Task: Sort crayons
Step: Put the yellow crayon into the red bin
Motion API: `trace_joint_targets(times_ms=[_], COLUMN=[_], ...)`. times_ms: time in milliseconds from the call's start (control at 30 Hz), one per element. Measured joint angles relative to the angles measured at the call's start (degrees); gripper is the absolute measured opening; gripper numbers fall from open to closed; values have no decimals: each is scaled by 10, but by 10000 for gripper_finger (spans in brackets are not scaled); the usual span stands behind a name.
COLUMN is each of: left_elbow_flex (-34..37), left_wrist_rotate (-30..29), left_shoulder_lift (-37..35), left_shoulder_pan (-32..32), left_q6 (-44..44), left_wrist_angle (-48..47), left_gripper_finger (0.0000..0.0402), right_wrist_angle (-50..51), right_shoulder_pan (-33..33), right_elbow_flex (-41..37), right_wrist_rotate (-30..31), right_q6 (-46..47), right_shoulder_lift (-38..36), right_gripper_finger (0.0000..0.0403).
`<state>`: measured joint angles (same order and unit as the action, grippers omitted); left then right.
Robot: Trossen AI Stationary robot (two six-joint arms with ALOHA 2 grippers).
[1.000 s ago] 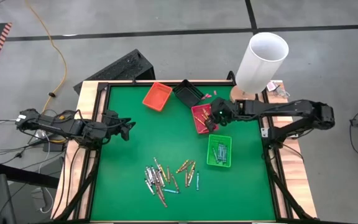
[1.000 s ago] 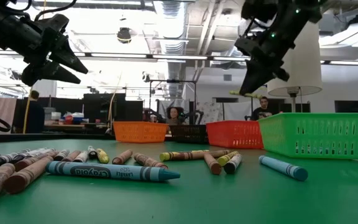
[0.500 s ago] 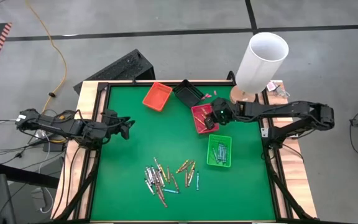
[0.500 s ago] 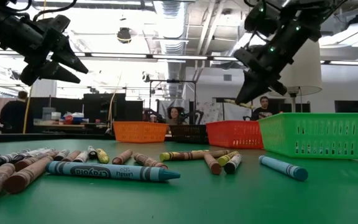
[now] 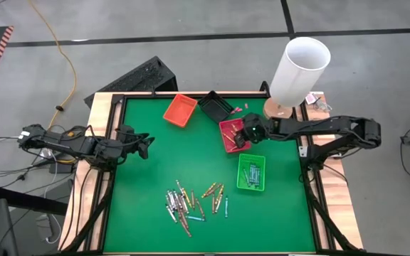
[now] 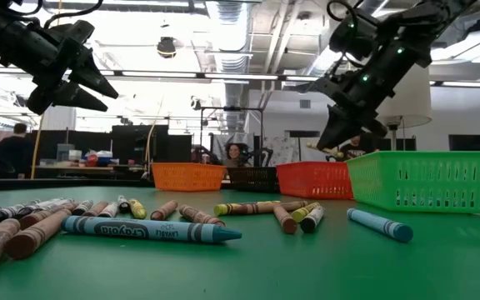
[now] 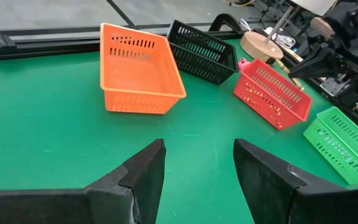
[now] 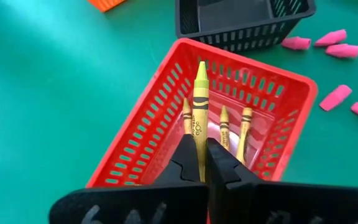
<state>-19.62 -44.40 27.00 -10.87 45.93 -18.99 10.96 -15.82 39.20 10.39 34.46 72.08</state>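
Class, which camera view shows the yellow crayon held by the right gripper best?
The right wrist view: the yellow crayon is in the middle of the frame, pinched by the right gripper above the red basket. The low view shows only its tip; the high and left wrist views barely show it.

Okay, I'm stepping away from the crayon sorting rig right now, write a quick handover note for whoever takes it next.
Right gripper: shut on a yellow crayon, held over the red basket.
Left gripper: open, empty, waiting above the table's left side.
Done: three yellow-orange crayons lie in the red basket; some crayons are in the green basket.
The orange basket looks empty; the black basket looks empty from what shows.
Left: release the held crayon into the red basket, then sort the loose pile of crayons on the green mat.
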Motion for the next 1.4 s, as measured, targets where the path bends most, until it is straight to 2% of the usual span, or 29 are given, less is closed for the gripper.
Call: trace_joint_targets(times_ms=[233,633,800,1133,1400], left_elbow_flex=[0,0,0,0,0], left_wrist_rotate=[-2,0,0,0,2], left_shoulder_lift=[0,0,0,0,0], left_shoulder_pan=[0,0,0,0,0], left_q6=[0,1,4,4,12], left_wrist_angle=[0,0,0,0,0], left_gripper_finger=[180,180,180,180,180], right_wrist_angle=[-26,-13,-2,2,2], right_shoulder_pan=[-1,-1,-1,-1,-1], right_elbow_flex=[1,29,38,38,65], right_wrist_rotate=[-1,-32,-32,-32,-32], right_q6=[-3,-7,-18,-19,-44], right_shoulder_lift=[62,143,153,151,141], right_gripper_finger=[2,2,11,63,68])
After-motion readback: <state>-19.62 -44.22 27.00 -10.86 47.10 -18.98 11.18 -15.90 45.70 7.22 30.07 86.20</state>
